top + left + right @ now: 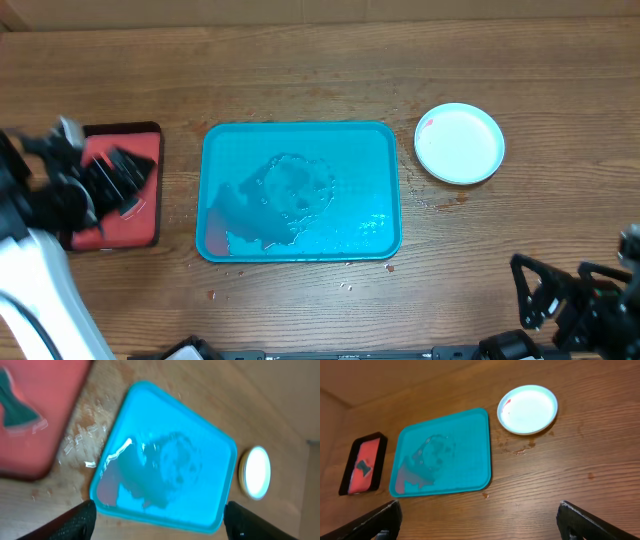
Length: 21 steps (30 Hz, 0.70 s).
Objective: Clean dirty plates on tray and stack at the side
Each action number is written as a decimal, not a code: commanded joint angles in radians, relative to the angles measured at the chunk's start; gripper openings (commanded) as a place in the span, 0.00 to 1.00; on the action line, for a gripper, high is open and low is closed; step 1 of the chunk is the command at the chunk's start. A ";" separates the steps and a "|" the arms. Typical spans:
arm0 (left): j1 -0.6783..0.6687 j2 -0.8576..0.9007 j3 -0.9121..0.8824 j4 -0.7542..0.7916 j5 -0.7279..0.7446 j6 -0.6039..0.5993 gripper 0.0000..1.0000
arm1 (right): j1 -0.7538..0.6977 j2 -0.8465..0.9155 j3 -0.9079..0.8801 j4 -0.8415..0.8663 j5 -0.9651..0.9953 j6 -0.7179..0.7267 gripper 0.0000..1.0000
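The teal-blue tray (380, 150) lies in the middle of the table with no plates on it, only a wet film and a pinkish smear at its front left corner. It also shows in the left wrist view (210, 455) and the right wrist view (465, 435). A round plate (459, 143), white on top with a red smear at its left rim, sits on the table right of the tray; whether other plates lie under it I cannot tell. My left gripper (115, 180) is open and empty. My right gripper (522, 292) is open and empty near the front right edge.
A small dark-rimmed tray with a red inside (135, 225) lies left of the teal tray, under my left gripper, and holds a dark bow-shaped piece (364, 466). Drops and red specks mark the wood round the teal tray and near the plate (520, 451).
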 commanded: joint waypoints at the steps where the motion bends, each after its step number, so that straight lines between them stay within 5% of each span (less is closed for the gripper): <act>1: -0.002 -0.247 -0.192 0.063 0.023 0.054 0.85 | 0.005 -0.007 0.005 0.005 0.060 0.004 1.00; 7: -0.002 -0.542 -0.246 0.112 0.023 -0.011 1.00 | 0.005 -0.007 -0.033 0.006 0.176 0.003 1.00; 15: -0.003 -0.543 -0.243 0.022 0.031 -0.022 1.00 | 0.005 -0.008 -0.156 0.090 0.182 0.004 1.00; 21: -0.003 -0.544 -0.217 0.003 0.194 0.091 1.00 | 0.005 -0.008 -0.175 0.121 0.184 0.004 1.00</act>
